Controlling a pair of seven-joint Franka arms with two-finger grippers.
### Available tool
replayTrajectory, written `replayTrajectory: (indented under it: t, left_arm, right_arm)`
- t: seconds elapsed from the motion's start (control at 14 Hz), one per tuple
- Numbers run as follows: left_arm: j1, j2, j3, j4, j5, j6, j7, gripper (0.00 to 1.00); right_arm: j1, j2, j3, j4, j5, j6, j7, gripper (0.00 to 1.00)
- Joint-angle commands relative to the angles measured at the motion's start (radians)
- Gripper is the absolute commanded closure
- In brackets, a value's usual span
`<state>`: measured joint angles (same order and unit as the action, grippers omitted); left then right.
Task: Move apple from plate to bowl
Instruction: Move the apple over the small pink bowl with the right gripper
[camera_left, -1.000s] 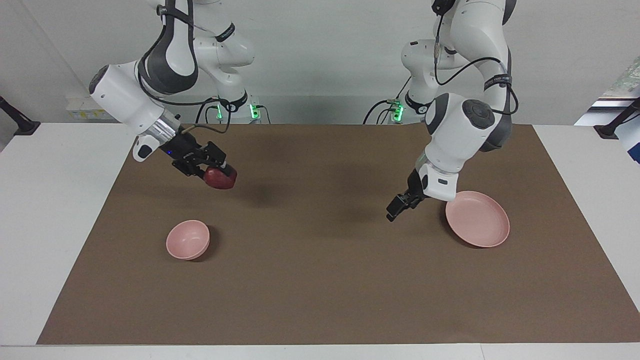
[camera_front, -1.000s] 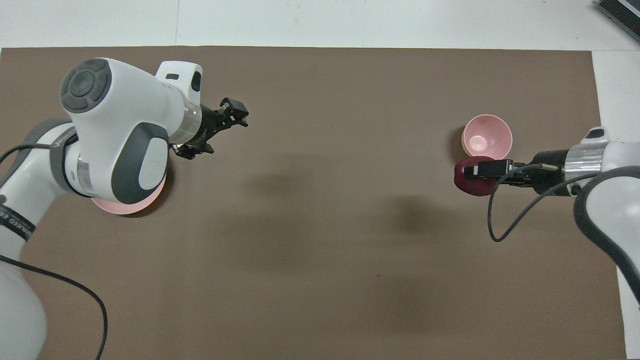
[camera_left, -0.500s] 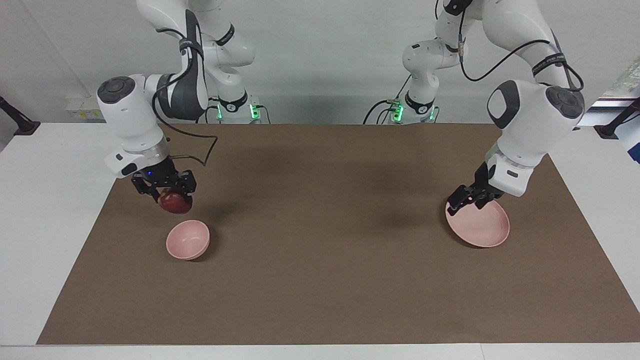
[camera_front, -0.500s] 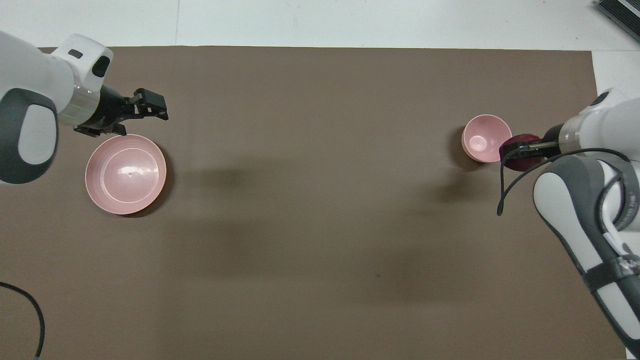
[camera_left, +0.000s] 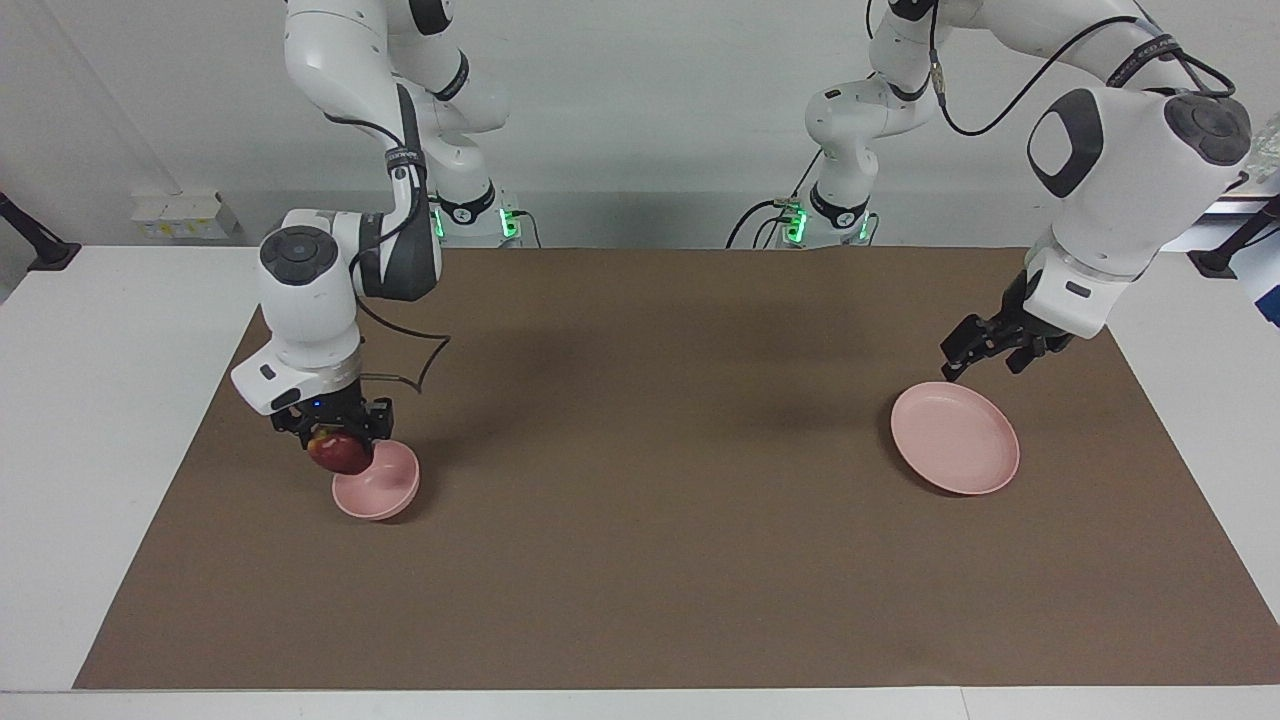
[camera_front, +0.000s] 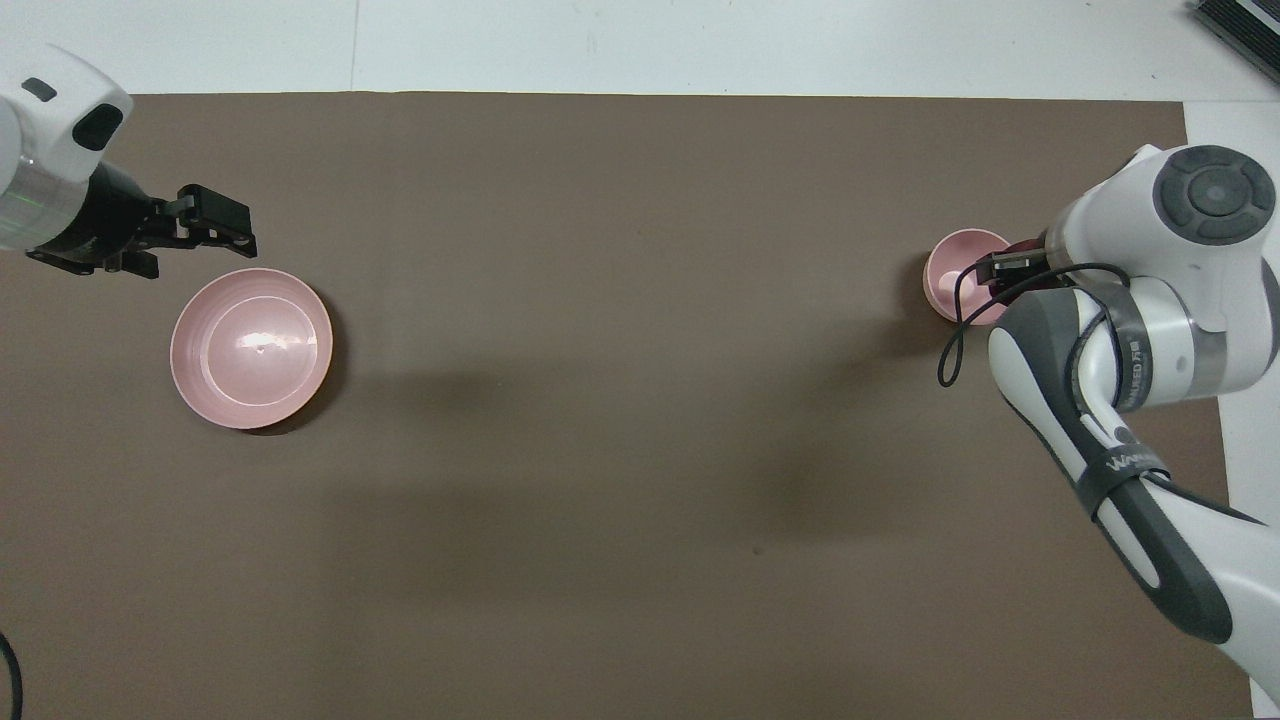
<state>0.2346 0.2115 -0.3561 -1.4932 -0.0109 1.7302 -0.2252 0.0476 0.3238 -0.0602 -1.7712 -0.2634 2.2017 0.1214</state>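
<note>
- Apple (camera_left: 340, 452): dark red, pinched between the fingers of the right gripper (camera_left: 338, 443), held over the rim of the bowl (camera_left: 385, 488) at the right arm's end of the surface (camera_left: 640, 560).
- Plate (camera_left: 955, 438): bare, at the left arm's end.
- Left gripper (camera_left: 985, 350): raised over the surface just beside the plate, fingers spread.

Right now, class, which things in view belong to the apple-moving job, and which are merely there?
Belonging:
- apple, held by right gripper above bowl's rim
- bowl
- plate, empty

Merely there:
- left gripper, drawing back above the mat beside the plate
- brown mat
</note>
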Motion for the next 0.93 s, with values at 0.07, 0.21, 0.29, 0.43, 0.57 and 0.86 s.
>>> replayTrajectory:
  t: [0.07,0.21,0.29,0.43,0.57,0.86]
  left_arm:
    - [-0.008,-0.018,-0.014,0.010,0.014,-0.024,0.026,0.00]
    - [-0.011,-0.032,-0.015,0.008,0.015,-0.034,0.024,0.00]
    - [-0.011,-0.035,-0.015,0.008,0.015,-0.043,0.027,0.00]
    - [-0.050,-0.044,0.017,0.008,0.019,-0.064,0.050,0.00]
    - [-0.145,-0.073,0.141,0.008,0.009,-0.072,0.098,0.00]
    - [-0.279,-0.133,0.293,0.008,0.003,-0.119,0.159,0.00]
  right_arm:
    - [0.017,0.073,0.003,0.065,-0.016,0.036,0.073,1.00]
    - [0.020,0.089,0.003,0.061,-0.011,0.076,0.087,1.00]
    - [0.017,0.090,0.003,0.059,-0.013,0.079,0.086,1.00]
    - [0.017,0.092,0.006,0.059,-0.011,0.081,0.083,0.77]
    - [0.020,0.092,0.010,0.056,-0.005,0.078,0.087,0.61]
    - [0.023,0.090,0.010,0.045,0.046,0.073,0.084,0.33]
